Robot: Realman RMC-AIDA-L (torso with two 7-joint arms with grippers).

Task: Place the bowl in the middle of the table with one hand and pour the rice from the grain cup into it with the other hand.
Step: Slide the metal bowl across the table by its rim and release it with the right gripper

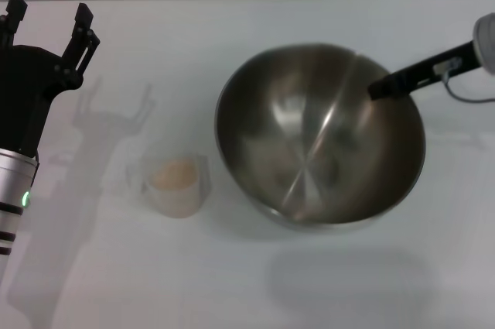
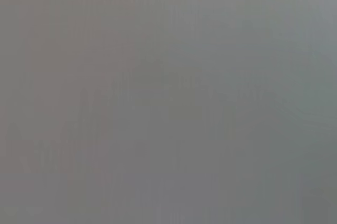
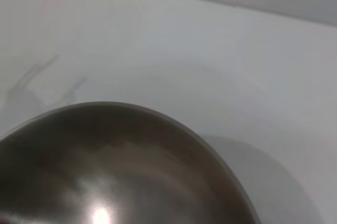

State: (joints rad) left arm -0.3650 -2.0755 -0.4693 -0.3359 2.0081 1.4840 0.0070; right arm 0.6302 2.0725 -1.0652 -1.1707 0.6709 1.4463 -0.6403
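The right gripper (image 1: 379, 89) reaches in from the right edge over the far right rim of the bowl (image 1: 309, 151), its black tip inside the rim; whether its fingers pinch the rim I cannot tell. The bowl appears lifted, with a shadow on the table (image 1: 247, 290) nearer the robot. The left gripper (image 1: 48, 23) hovers at the far left with its fingers spread wide, holding nothing. Between it and the bowl, just beside the bowl, stands the grain cup (image 1: 176, 183) with rice (image 1: 173, 173) inside.
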